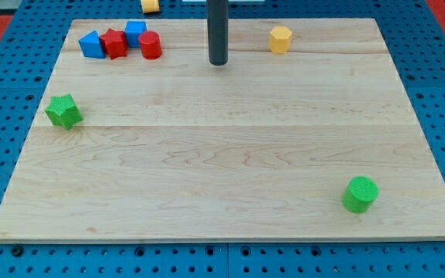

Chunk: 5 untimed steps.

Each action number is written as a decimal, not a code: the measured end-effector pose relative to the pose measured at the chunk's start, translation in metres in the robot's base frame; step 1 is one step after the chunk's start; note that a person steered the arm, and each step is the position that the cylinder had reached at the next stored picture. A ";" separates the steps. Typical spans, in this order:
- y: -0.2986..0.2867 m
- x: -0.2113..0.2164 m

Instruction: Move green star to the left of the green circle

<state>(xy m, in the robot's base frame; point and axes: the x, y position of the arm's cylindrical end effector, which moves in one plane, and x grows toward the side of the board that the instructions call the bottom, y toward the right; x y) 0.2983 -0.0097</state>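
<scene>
The green star (pixel 64 111) lies near the left edge of the wooden board (pixel 230 154). The green circle (pixel 360 194) stands near the board's bottom right corner, far from the star. My tip (pixel 219 62) is at the end of the dark rod, near the top middle of the board. It touches no block and is far right and above the star.
A cluster at the top left holds a blue triangle (pixel 91 45), a red star (pixel 113 43), a blue cube (pixel 135 32) and a red cylinder (pixel 151 45). A yellow hexagon (pixel 280 38) sits at the top right. Another yellow block (pixel 151 5) lies off the board's top edge.
</scene>
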 end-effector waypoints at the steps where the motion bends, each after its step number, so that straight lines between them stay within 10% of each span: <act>1: -0.036 0.000; 5: -0.237 0.080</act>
<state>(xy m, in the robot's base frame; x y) 0.3785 -0.2463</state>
